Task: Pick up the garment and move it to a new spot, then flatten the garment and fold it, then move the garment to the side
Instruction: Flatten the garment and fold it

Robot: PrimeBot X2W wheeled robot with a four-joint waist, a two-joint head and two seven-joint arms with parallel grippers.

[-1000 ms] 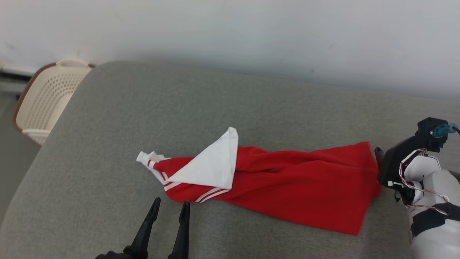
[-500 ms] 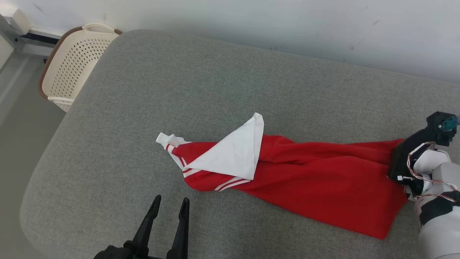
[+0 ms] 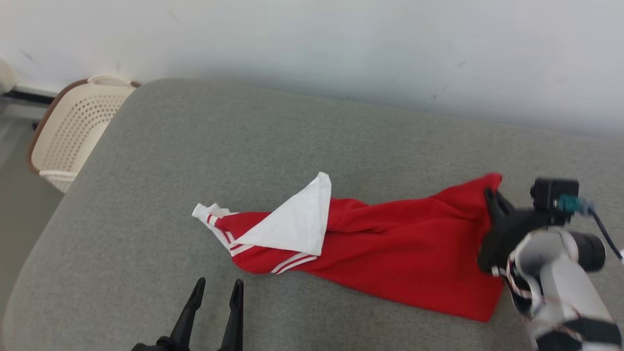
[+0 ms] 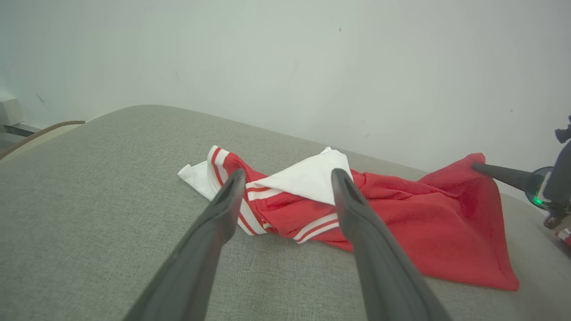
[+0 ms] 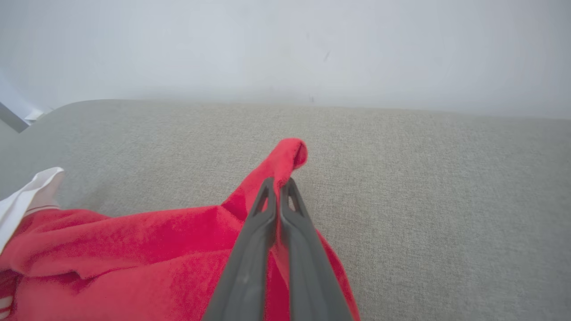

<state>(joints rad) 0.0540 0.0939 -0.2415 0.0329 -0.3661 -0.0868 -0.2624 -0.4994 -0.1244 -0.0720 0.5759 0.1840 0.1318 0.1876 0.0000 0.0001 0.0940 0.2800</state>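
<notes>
The garment (image 3: 390, 248) is red with a white panel and red-and-white striped trim. It lies crumpled lengthwise across the grey cushion (image 3: 273, 141). My right gripper (image 3: 490, 197) is shut on the garment's far right corner (image 5: 290, 156), which is pinched between the fingers and lifted a little. The right gripper (image 5: 277, 183) shows red cloth on both sides of its tips. My left gripper (image 3: 217, 287) stands open just in front of the striped end, apart from the cloth. In the left wrist view the garment (image 4: 401, 214) lies beyond the open left gripper (image 4: 285, 176).
A cream perforated laundry basket (image 3: 73, 131) stands on the floor off the cushion's far left corner. A white wall (image 3: 341, 44) runs behind the cushion. The cushion's left edge curves down to the floor.
My right gripper has closed on the garment's right corner and raised it slightly. The head camera has shifted. The left gripper has stayed open.
</notes>
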